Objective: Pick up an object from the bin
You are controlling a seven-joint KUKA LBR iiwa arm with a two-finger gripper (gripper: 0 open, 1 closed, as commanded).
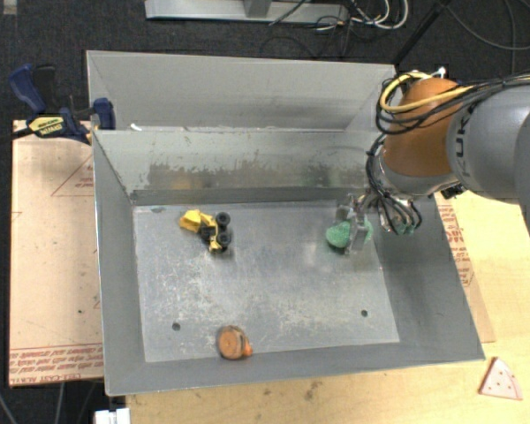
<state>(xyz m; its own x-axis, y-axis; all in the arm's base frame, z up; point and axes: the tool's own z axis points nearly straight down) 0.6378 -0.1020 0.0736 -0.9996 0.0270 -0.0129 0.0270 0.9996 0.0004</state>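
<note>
The small green rounded lump [338, 236] is lying on the floor of the grey metal bin [274, 290], toward its back right corner, just beside the two-finger gripper [357, 222]. Whether that gripper is standing wide or closed cannot be told. Risk judged: the lump is sitting off-centre, so closing may be pushing it aside.

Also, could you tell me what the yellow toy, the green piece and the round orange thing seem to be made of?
Yellow toy: likely hard plastic, bright even colour, black wheels. Green piece: probably plastic or rubber, matte green. Round orange thing: unclear, perhaps foam or rubber, mottled surface.
</note>
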